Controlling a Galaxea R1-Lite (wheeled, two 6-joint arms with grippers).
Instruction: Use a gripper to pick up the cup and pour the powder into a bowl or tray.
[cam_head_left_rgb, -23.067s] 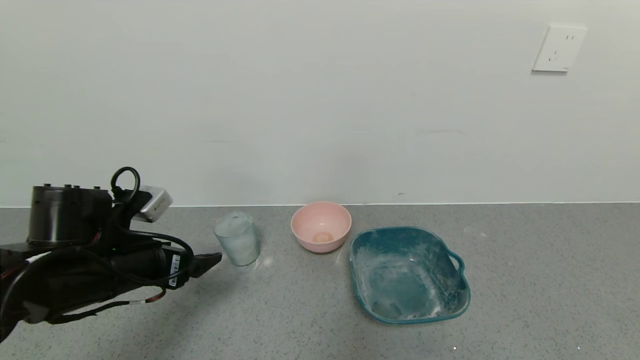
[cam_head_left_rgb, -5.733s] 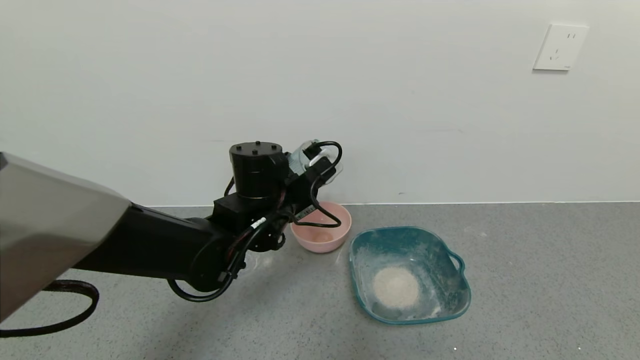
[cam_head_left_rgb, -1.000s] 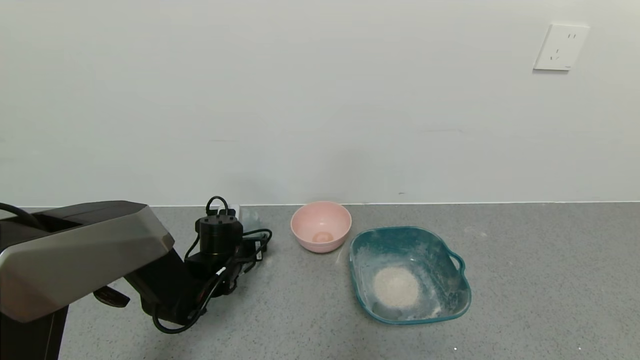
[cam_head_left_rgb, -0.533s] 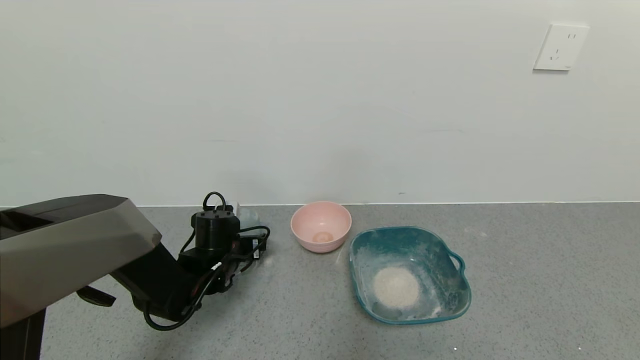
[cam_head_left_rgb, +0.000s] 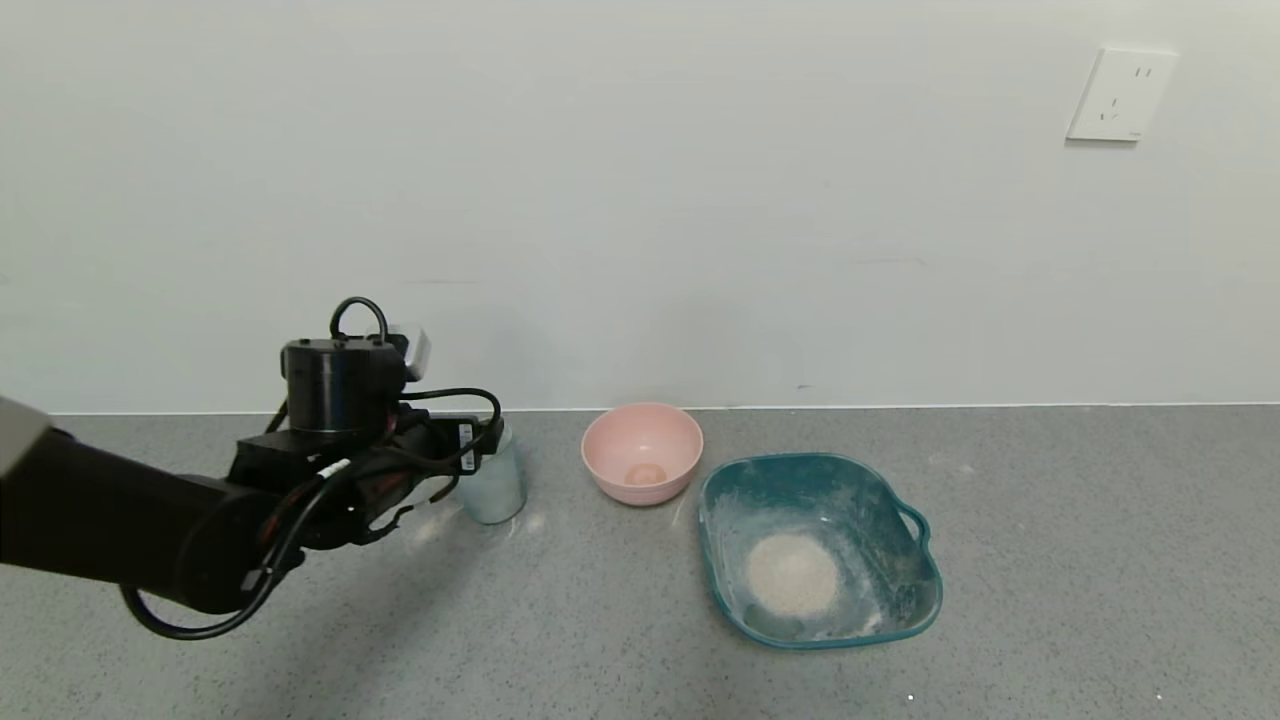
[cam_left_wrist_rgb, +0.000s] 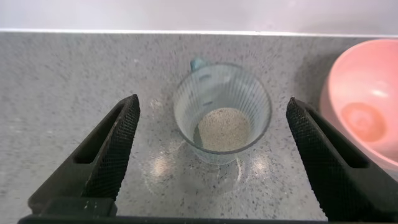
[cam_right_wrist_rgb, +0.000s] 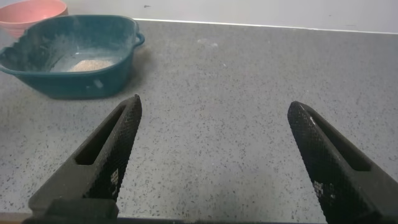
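Upright, the cup holds beige residue between the left gripper's wide-apart, empty fingers; powder lies piled in the tray.

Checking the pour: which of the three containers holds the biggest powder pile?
The teal tray, with a broad round pile of powder; the cup and pink bowl hold less.

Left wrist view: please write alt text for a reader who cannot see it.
The left pincer is open, its fingers wide on both sides of an upright clear cup on a grey counter. Some powder lies in the cup; a pink bowl stands beside it.
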